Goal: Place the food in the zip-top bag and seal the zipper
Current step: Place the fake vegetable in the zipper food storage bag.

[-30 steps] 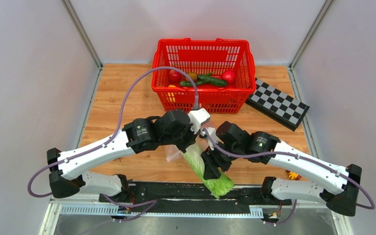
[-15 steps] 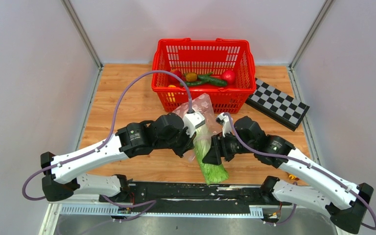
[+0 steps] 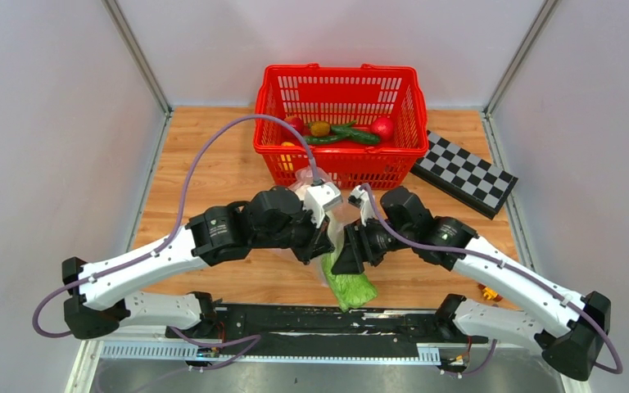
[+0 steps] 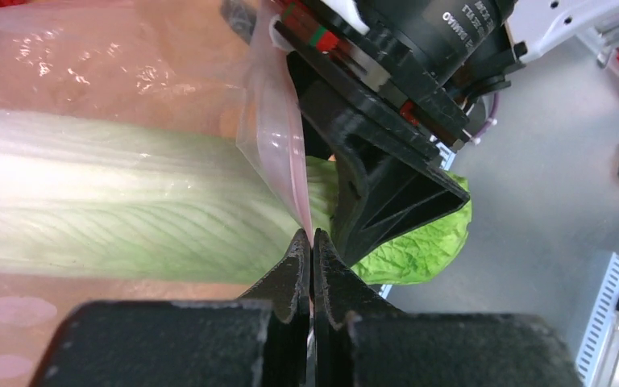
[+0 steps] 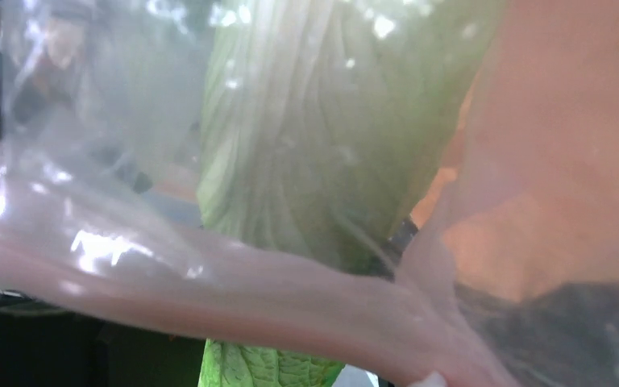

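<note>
Less of the lettuce (image 3: 348, 286) shows outside the zip-top bag (image 3: 309, 177) than a second ago. Its leafy end pokes out more shortly toward the near edge of the table (image 3: 213, 155), and the bag's far end, raised high in front of the red basket (image 3: 340, 70) half a second ago, now sits lower and crumpled.

On the left, the left gripper (image 4: 312, 242) has its fingers pressed together on the bag's mouth edge, pinching the pinkish zipper (image 4: 288, 173) strip. In the middle, the lettuce stalk (image 4: 129, 201) lies inside the film, with only the frilly tip past the mouth. On the right, the right gripper (image 3: 346, 260) sits just beside that mouth. Its wrist view is filled with plastic (image 5: 89, 161) and lettuce (image 5: 314, 121), so I cannot tell whether its fingers are closed on the other lip or merely against it.

My reading is that the lettuce is nearly bagged but not fully. The cucumbers (image 3: 352, 133) and an apple (image 3: 382, 125) are in the basket, and only a little of the loading remains before sealing.
</note>
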{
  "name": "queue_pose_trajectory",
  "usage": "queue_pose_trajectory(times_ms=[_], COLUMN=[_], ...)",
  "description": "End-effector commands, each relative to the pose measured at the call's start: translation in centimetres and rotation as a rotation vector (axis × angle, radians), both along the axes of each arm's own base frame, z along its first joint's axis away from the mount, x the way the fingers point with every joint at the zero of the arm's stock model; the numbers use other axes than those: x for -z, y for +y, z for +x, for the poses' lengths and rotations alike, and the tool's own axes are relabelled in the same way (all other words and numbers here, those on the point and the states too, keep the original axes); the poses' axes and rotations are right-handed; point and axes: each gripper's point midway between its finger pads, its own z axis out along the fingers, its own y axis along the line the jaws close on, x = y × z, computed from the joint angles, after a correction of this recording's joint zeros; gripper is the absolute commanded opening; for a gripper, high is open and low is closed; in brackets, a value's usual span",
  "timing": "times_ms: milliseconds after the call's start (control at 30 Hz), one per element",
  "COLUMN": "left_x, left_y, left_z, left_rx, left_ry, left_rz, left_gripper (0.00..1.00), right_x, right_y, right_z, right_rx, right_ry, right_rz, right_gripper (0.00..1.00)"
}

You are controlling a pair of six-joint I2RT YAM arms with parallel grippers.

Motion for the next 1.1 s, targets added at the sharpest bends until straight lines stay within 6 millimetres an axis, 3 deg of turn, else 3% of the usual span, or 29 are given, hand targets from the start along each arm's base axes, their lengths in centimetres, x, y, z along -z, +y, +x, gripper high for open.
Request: queue_pose_trajectory(times_ms=[0,33,133,233,367,567,700,833,933,1067], left_x=[-3.4,-3.3,-3.2,-3.6,-4.1,-3.7,-4.8,-5.7,-6.5,-7.1], left_y=[-0.1,-0.1,0.2,1.0,1.0,1.0,0.9,0.7,0.2,0.4], left_z=[1.0,1.1,1.8,3.0,3.2,3.9,4.2,4.5,4.6,5.1], left_rx=[-0.08,-0.097,-0.175,-0.27,-0.3,-0.335,-0.348,-0.353,-0.347,-0.375], left_ry=[-0.036,-0.028,-0.016,-0.025,-0.02,-0.024,-0.037,-0.052,-0.053,-0.065], left_rz=[-0.118,-0.121,-0.143,-0.179,-0.22,-0.208,-0.243,-0.248,-0.264,-0.276], left_gripper=[0.0,0.0,0.0,0.0,0.0,0.0,0.0,0.0,0.0,0.0], right_x=[-4.4,-5.0,-5.9,-5.4,-4.6,-5.4,-3.0,-1.7,0.2,0.6], right_y=[0.1,0.0,-0.1,-0.8,-1.9,-3.2,-5.8,-3.6,-3.4,-2.4], right_z=[0.5,0.9,0.8,0.6,0.7,0.2,2.5,2.4,3.2,3.7], right_rx=[-0.073,-0.04,-0.013,0.026,0.096,0.182,0.43,0.415,0.446,0.416], right_ry=[-0.185,-0.205,-0.216,-0.197,-0.179,-0.167,-0.157,-0.094,-0.097,-0.151], right_rz=[0.074,0.081,0.138,0.125,0.103,0.163,0.096,0.218,0.152,0.149], right_gripper=[0.56,0.64,0.75,0.91,0.96,0.98,0.9,0.76,0.68,0.53])
